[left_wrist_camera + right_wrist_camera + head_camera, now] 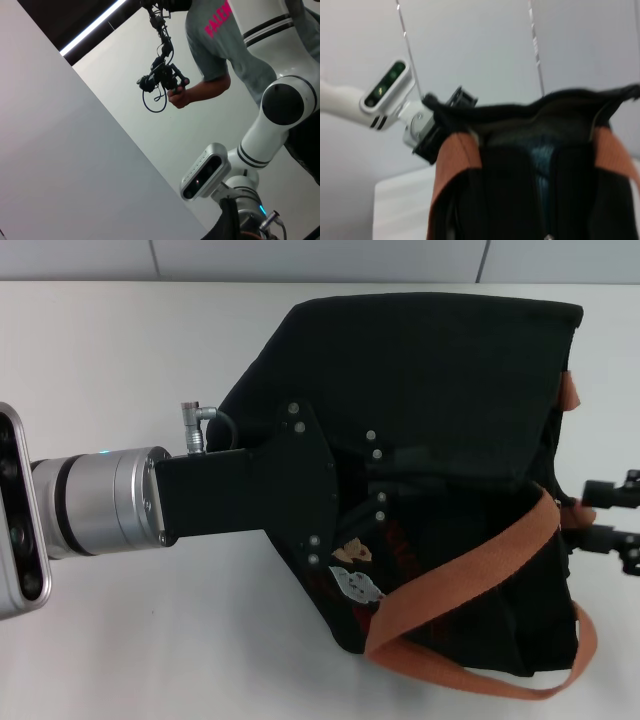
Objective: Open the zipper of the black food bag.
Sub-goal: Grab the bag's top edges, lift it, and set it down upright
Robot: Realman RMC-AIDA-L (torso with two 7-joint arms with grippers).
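The black food bag (450,390) lies on its side on the white table (120,350), orange-brown handles (470,570) trailing toward the front. My left gripper (385,475) reaches in from the left, and its black body covers the bag's left part beside the cartoon patches (355,580). Its fingertips are lost against the black fabric. My right gripper (588,510) is at the bag's right side, open, fingers pointing at the fabric near a handle. The right wrist view shows the bag (520,175) close up with a dark vertical seam (554,190); the zipper is not clearly seen.
In the left wrist view a person (220,45) holds a camera rig (160,75) beyond the table. The right arm (270,130) shows there too. The table's far edge meets a pale wall (300,260).
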